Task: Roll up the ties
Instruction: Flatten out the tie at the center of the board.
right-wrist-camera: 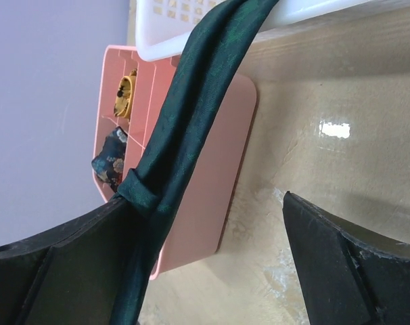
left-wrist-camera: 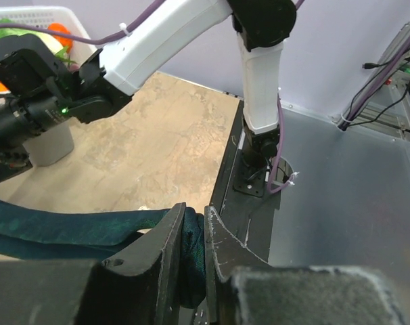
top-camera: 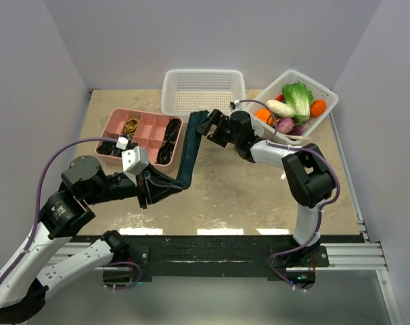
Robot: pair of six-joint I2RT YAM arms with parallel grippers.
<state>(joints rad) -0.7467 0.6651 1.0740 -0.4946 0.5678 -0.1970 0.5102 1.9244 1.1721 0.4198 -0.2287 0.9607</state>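
Left wrist view: left claw (left-wrist-camera: 193,227), nearly closed, pinches the necktie (left-wrist-camera: 70,230); right claw (right-wrist-camera: 205,203) gapes empty, one finger touching it, and should grip before rolling.

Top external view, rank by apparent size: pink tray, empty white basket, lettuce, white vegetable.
1. pink tray and empty white basket: too alike to rank, and the tray is partly covered
2. lettuce
3. white vegetable

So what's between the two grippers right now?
The tie, strung from the left gripper, shut on its bunched end, to the open right gripper, along the pink tray's edge. Clearest in the top view.
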